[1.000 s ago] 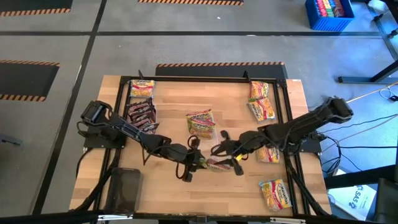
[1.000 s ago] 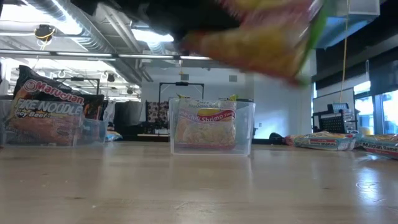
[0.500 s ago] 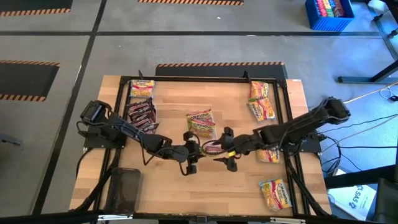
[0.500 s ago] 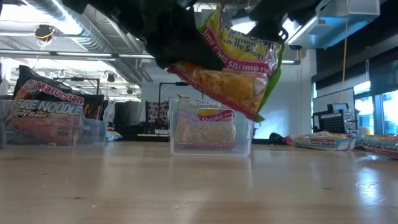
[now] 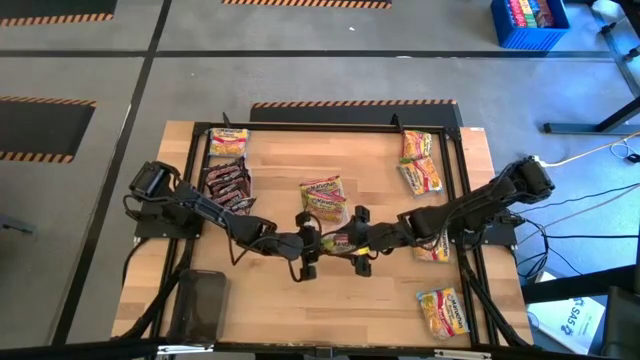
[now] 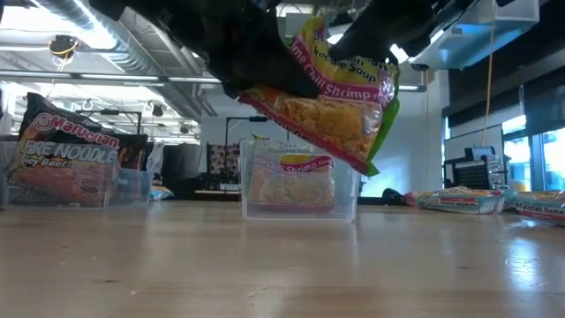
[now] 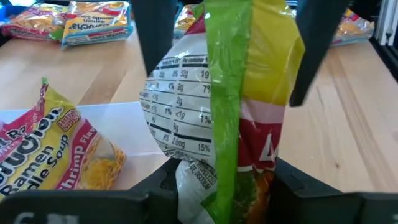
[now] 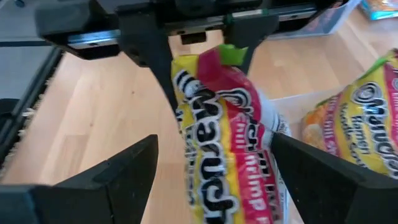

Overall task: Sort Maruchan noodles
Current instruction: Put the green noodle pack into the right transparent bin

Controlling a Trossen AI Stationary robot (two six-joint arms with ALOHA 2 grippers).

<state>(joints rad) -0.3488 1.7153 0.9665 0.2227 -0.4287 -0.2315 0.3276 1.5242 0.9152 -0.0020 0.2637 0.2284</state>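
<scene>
The wooden table stands on a grey floor marked with dark lines and orange-black striped tape, a blue crate sits beyond its far right corner, and behind it pale ceiling ducts and bright windows show.

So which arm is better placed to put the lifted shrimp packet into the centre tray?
Left. The left gripper pinches the packet at one end; the right gripper stands open around it. The tray lies close by.
</scene>
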